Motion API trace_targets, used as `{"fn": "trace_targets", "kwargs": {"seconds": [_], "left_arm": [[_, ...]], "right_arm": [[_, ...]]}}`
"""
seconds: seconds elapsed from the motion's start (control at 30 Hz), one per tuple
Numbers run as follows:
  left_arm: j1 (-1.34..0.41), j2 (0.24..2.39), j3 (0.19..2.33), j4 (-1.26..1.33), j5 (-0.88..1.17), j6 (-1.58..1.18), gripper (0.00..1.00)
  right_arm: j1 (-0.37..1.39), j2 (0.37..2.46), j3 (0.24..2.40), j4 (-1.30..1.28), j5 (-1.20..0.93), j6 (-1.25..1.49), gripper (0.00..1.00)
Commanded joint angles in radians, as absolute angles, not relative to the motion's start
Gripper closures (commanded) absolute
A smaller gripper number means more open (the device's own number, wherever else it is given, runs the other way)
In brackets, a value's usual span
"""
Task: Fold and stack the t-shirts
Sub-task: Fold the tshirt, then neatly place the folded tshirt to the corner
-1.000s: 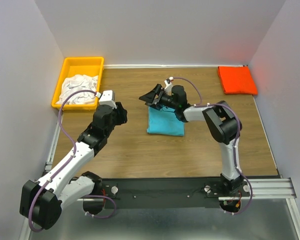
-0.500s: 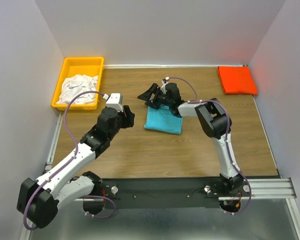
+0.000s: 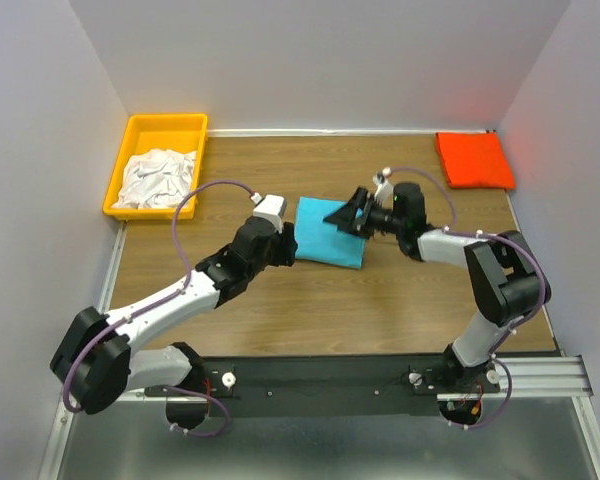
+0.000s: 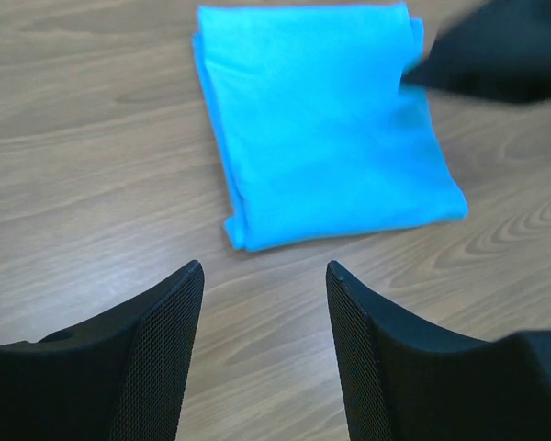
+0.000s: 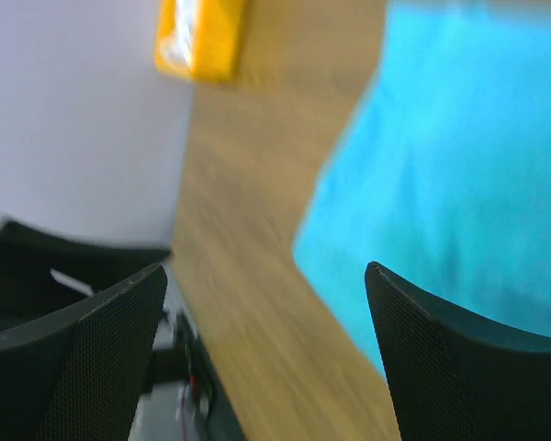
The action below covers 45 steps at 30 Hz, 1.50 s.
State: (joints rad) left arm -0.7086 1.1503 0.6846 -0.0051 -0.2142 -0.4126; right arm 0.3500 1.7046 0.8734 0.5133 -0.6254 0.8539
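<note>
A folded turquoise-blue t-shirt [image 3: 325, 243] [image 4: 321, 119] [image 5: 459, 165] lies flat mid-table. My left gripper [image 3: 283, 250] [image 4: 264, 276] hovers just short of its left edge, jaws open with only bare wood between them. Over the shirt's upper right part, my right gripper [image 3: 342, 217] [image 5: 266, 276] is open wide and holds nothing; one of its fingers [image 4: 496, 60] shows in the left wrist view. A folded orange-red t-shirt [image 3: 473, 160] rests at the far right corner. Crumpled white t-shirts [image 3: 158, 178] fill the bin.
The yellow plastic bin [image 3: 130, 140] [image 5: 202, 37] stands at the far left corner. White walls close the table on three sides. The metal rail [image 3: 380, 380] with both arm bases runs along the near edge.
My left arm has swung right to the turquoise shirt's left edge. My right gripper has moved from the shirt's far left corner to its right side. The shirt has turned slightly.
</note>
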Motion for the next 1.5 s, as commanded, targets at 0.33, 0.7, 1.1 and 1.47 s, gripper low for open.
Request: {"fn": "trace_targets", "kwargs": {"seconds": [0.33,0.7,1.1,1.47], "left_arm": [[-0.753,1.403,0.882,0.051,-0.189,-0.341,0.37],[-0.848,1.558,1.018,0.038,-0.221,-0.095,0.42],[-1.054,1.836,1.229,-0.025,-0.236,0.091,0.43],[-1.060,2.014,1.380,-0.055,-0.124,0.107,0.41]], "right_arm": [[0.222,1.830,0.439,0.876,-0.882,0.861,0.09],[0.199,1.402,0.710,-0.115,-0.196,0.598,0.07],[0.132,1.252,0.825,-0.416,0.322,0.577,0.02],[0.077,1.250,0.804,-0.430,0.227,0.614,0.00]]}}
